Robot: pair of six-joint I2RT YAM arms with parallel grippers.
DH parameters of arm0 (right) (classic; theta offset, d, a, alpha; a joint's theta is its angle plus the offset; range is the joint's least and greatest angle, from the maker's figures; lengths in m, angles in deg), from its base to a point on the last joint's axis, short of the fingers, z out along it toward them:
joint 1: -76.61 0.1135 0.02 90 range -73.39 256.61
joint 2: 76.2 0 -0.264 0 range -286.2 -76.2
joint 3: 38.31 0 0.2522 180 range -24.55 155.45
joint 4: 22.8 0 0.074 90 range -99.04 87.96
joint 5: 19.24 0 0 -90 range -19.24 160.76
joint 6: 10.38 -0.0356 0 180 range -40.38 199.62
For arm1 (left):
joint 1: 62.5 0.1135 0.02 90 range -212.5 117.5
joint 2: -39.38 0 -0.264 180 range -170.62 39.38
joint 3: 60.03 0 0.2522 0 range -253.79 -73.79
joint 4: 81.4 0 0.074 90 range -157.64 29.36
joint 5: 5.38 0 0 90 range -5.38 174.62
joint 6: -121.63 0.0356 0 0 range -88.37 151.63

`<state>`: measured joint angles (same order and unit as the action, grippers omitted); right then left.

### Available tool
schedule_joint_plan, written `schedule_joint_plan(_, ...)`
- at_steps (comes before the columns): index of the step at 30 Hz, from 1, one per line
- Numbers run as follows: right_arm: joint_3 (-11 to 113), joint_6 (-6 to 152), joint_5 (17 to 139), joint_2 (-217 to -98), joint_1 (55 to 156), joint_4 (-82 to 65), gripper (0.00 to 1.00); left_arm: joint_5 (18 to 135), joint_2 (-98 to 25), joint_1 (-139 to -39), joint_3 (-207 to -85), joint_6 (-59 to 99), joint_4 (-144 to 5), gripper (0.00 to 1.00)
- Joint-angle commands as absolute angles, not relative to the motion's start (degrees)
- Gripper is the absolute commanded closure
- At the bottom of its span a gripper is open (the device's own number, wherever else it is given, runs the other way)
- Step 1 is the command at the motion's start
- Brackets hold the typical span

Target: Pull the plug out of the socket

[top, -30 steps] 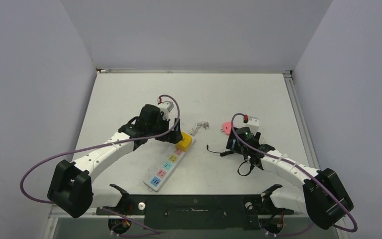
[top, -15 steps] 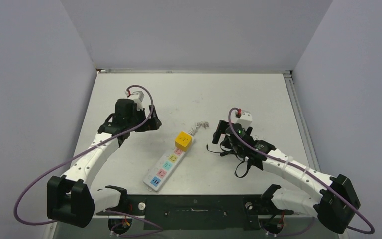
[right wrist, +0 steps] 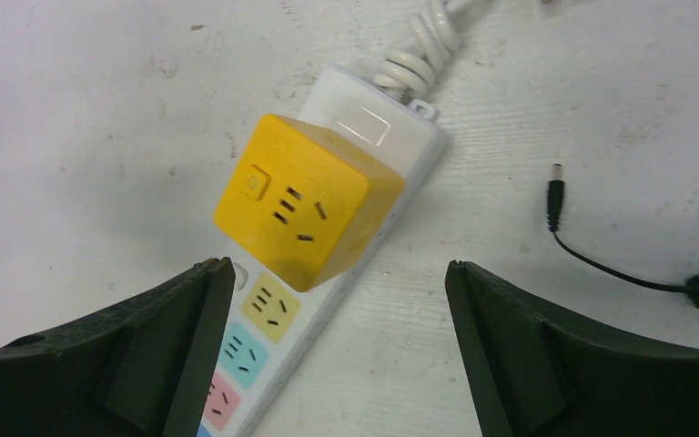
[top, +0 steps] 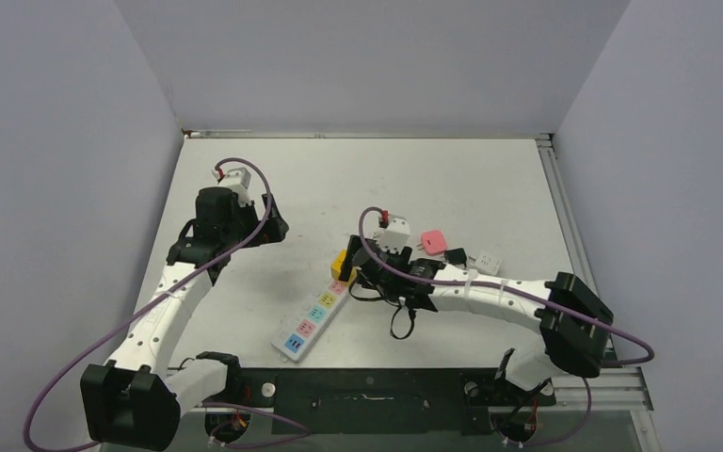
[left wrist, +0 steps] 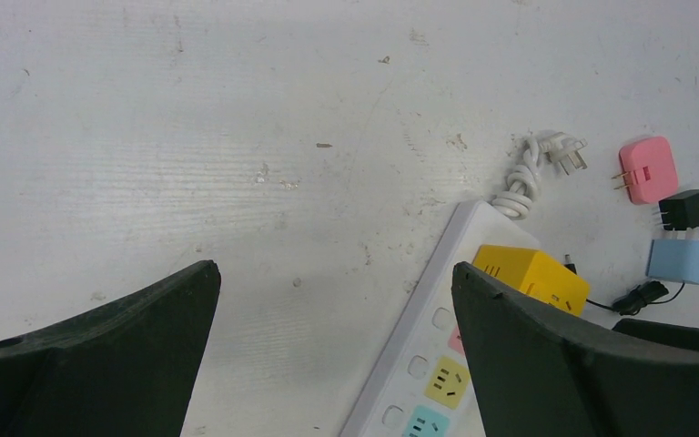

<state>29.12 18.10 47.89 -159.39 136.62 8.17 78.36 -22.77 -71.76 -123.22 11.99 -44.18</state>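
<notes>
The socket (top: 313, 315) is a long white power strip lying diagonally near the table's front centre. A yellow cube plug (top: 340, 263) sits in its far end. In the right wrist view the cube (right wrist: 305, 209) stands on the strip (right wrist: 264, 350) just ahead of my open right gripper (right wrist: 332, 269), whose fingers are on either side and apart from it. My right gripper (top: 353, 264) partly hides the cube from above. My left gripper (top: 275, 229) is open and empty, to the left of the strip. In the left wrist view the strip (left wrist: 419, 364) and cube (left wrist: 532, 278) show at the lower right.
The strip's short coiled white cord (left wrist: 528, 168) lies beyond its far end. A pink plug (top: 433, 242), a black adapter (top: 455, 256) and a white adapter (top: 488, 262) lie right of the strip. A black barrel-tip cable (right wrist: 555, 196) lies near the right gripper.
My right arm has swung left from the pink plug to the yellow cube on the strip. My left arm has drawn back from the cube to the left and far side.
</notes>
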Motion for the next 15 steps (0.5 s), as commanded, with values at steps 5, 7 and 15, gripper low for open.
schedule_joint_plan(5, 40.2, 15.7, 40.4, -168.7, 141.4, 11.2, 0.10, 76.8, -20.4, -70.7, -124.8, 13.2, -44.4, 0.04)
schedule_joint_plan(7, 43.0, 13.3, 37.8, -171.2, 141.8, 15.2, 0.10, 76.5, -20.1, -70.6, -124.6, 13.1, -44.5, 0.04)
schedule_joint_plan(15, 51.2, 10.7, 31.8, -179.1, 142.6, 23.2, 0.10, 75.8, -19.4, -70.2, -124.0, 13.1, -44.7, 0.04)
